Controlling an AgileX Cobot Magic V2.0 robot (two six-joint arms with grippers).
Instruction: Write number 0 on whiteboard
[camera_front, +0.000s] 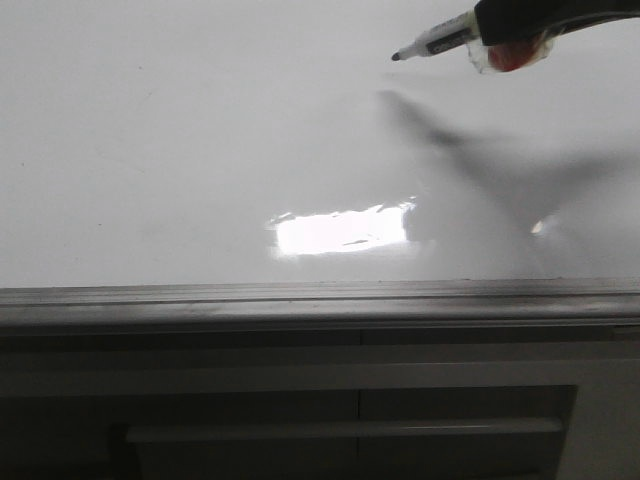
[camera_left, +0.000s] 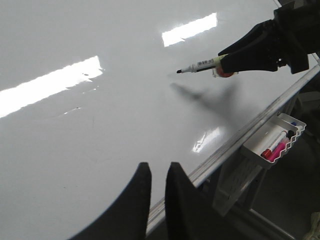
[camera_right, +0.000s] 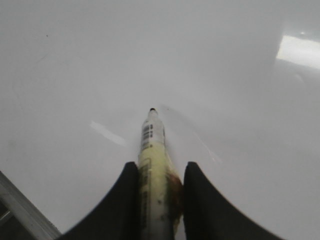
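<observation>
The right gripper (camera_front: 500, 40) gets chopped off by the front view's top right edge, and its fingers hide the marker (camera_right: 152, 165) barrel's rear end.

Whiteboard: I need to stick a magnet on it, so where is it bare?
Nearly all of the glossy white whiteboard is bare, from its grey edge strip upward. Only the top right is crowded, where the right end effector holds the black-tipped marker.

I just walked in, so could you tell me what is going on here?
The right claw is shut on a marker, holding its tip above the whiteboard, its shadow falling separately on the board. No stroke is drawn yet. The left claw hangs near the board's edge, holding nothing.
</observation>
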